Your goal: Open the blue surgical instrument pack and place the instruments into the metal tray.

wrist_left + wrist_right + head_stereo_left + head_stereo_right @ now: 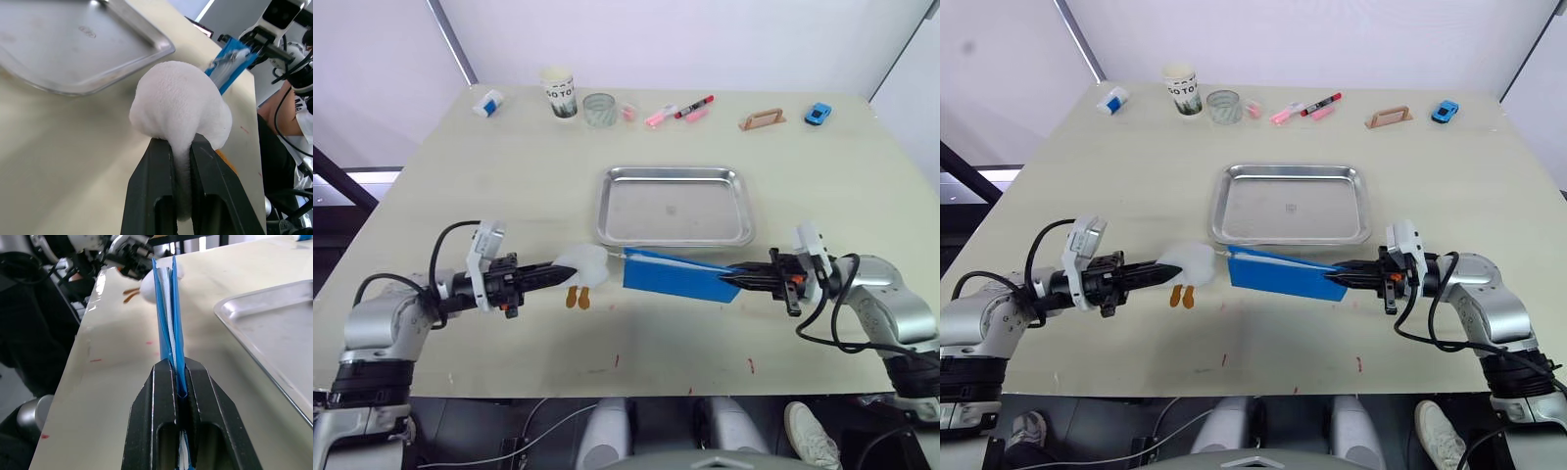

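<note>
A paper cup at the bench's 11 o'clock reads "GO TO". The right hand pinches the smooth blue surgical instrument pack; the left hand pinches a fluffy white toy, below the shiny metal tray.

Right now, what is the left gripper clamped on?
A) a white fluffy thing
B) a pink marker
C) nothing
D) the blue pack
A: the left gripper is shut on a white fluffy thing, while the right gripper pinches the blue pack.
</note>
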Controlling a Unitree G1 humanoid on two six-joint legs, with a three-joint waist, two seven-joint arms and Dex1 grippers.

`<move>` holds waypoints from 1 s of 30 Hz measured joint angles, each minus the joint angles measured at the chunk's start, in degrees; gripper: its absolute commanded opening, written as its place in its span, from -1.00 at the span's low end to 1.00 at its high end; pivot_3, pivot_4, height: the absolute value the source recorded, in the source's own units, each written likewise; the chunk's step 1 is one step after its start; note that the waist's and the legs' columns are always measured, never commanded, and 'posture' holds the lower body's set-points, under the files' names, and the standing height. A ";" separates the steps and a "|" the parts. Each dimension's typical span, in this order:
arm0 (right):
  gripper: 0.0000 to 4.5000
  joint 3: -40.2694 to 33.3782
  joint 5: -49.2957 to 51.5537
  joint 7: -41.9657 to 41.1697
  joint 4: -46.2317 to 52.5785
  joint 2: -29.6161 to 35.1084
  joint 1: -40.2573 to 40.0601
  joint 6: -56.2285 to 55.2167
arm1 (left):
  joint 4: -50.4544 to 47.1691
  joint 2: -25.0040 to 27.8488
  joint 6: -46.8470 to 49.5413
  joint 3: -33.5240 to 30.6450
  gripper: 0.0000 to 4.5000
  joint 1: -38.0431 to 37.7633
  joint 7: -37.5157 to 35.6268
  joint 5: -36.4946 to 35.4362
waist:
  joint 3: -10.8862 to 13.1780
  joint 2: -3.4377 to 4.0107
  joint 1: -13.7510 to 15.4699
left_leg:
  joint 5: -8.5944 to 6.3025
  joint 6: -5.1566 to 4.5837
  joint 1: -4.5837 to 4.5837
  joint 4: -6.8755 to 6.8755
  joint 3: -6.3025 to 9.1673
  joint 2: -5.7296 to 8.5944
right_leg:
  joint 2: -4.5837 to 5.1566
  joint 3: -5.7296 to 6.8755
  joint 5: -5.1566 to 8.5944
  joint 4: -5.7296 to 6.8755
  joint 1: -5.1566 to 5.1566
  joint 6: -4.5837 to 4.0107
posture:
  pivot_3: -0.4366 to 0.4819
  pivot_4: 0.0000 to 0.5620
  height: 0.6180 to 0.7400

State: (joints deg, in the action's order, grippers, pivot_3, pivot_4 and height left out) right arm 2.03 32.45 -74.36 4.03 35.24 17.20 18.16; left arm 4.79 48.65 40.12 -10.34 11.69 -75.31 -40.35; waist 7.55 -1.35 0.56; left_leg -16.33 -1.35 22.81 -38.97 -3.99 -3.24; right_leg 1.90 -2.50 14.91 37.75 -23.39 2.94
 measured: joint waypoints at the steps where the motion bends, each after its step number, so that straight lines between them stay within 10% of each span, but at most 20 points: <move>1: -1.00 -0.46 0.55 0.14 0.13 0.00 -0.02 0.51 | -0.02 0.00 -0.34 0.14 -0.97 -0.22 -0.05 0.38 | 0.00 0.00 0.06 | 0.00 0.00 0.00 0.00 -0.01 0.00 | 0.00 0.00 0.00 0.00 0.00 0.00 | -0.05 -0.47 1.00; 30: -1.00 -0.63 -0.45 0.66 2.93 2.57 -0.13 1.52 | 8.40 3.13 -17.00 6.35 -0.97 3.01 -6.48 14.72 | 0.00 -0.01 0.14 | 0.00 -0.01 0.04 0.00 -0.03 0.00 | -0.02 0.00 0.00 0.03 -0.06 0.00 | -0.05 -0.47 1.00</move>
State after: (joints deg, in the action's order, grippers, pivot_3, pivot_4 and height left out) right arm 1.40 32.00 -73.71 6.96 37.81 17.07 19.69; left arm 13.20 51.78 23.12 -3.99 14.70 -81.80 -25.63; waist 7.56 -1.36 0.70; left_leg -16.34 -1.36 22.85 -38.97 -4.02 -3.24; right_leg 1.89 -2.50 14.91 37.77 -23.44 2.94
